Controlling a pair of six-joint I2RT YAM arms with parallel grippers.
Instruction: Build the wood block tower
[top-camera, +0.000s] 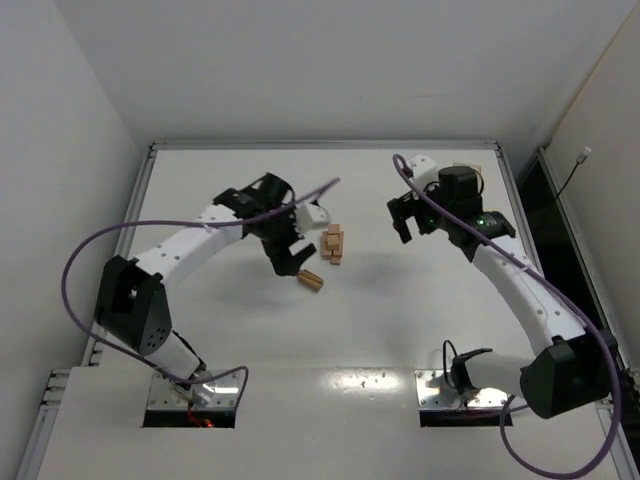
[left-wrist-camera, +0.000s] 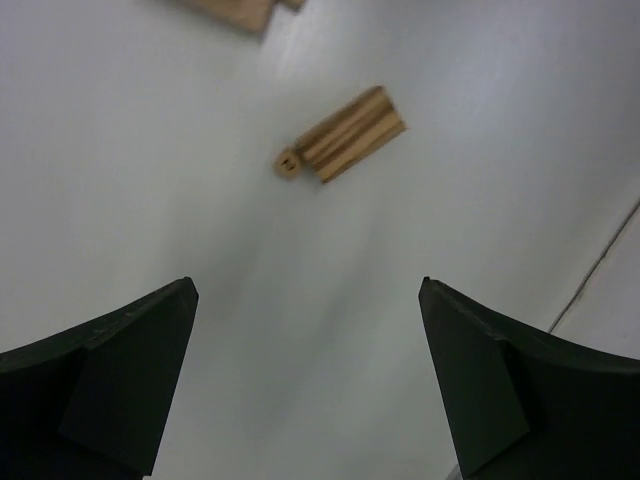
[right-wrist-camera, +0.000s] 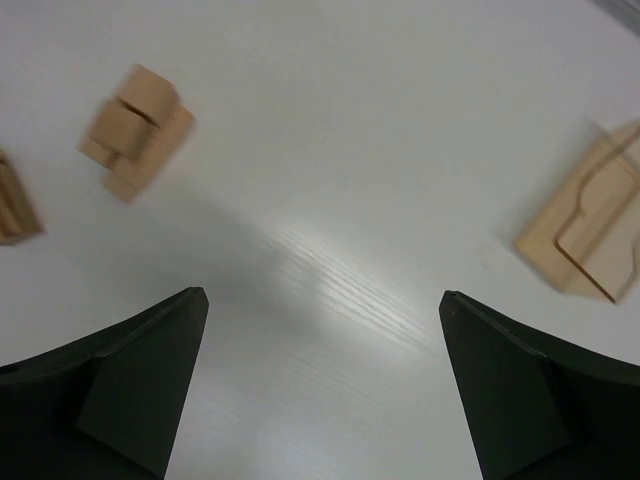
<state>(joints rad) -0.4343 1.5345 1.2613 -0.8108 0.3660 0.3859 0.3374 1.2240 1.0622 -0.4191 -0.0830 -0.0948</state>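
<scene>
left pincer (top-camera: 287, 262): jaws spread, nothing between them, poised over the bench (top-camera: 400, 320) just left of a loose block (top-camera: 312, 281). right pincer (top-camera: 404, 222): jaws likewise spread and empty, to the right of the tower (top-camera: 333, 243), apart from it. tower: small stack of blocks at mid-bench, away from every edge; the loose block lies just beside it on the near side. tray (right-wrist-camera: 590, 225): flat, toward the far right corner.

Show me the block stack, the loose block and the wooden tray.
wood block tower (right-wrist-camera: 125, 128), right wrist view, on its upper face.
loose block (left-wrist-camera: 350, 135), left wrist view, on its long face.
tray (right-wrist-camera: 540, 243), right wrist view, on its left rim.
</scene>
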